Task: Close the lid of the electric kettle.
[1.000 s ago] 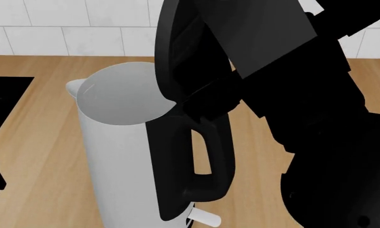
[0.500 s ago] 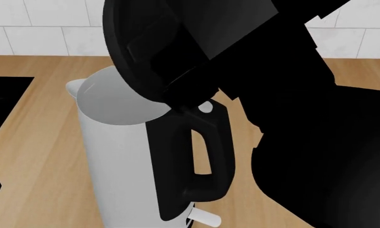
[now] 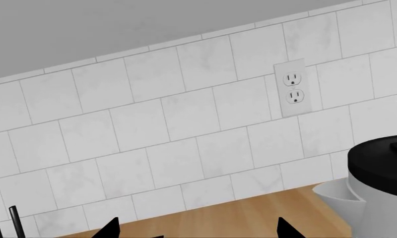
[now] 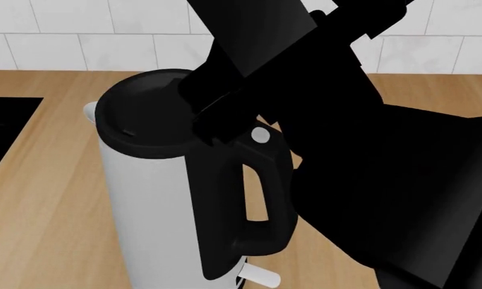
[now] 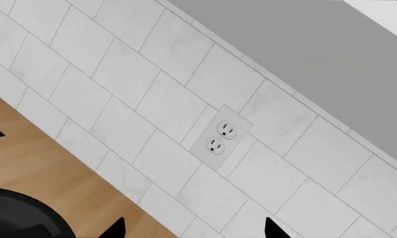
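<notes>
The white electric kettle [image 4: 149,205] stands on the wooden counter, with its black loop handle [image 4: 261,198] toward me and its white switch lever [image 4: 259,277] at the base. The black lid [image 4: 140,120] lies flat over the kettle's mouth. My right gripper [image 4: 205,117] rests on the lid's handle side. In the right wrist view [image 5: 193,229] its fingertips are spread, open and empty, and the lid's edge [image 5: 13,218] shows. My left gripper [image 3: 196,230] is open and empty, away from the kettle [image 3: 384,208], whose lid [image 3: 380,158] and spout [image 3: 337,196] show.
A white tiled wall [image 4: 88,36] with an outlet [image 3: 293,88] runs behind the wooden counter [image 4: 56,180]. A black stove top [image 4: 4,129] lies at the left. My black right arm [image 4: 385,180] covers the right half of the head view.
The lid has swung down from upright to flat on the kettle's mouth. My right arm has moved left and down with it.
</notes>
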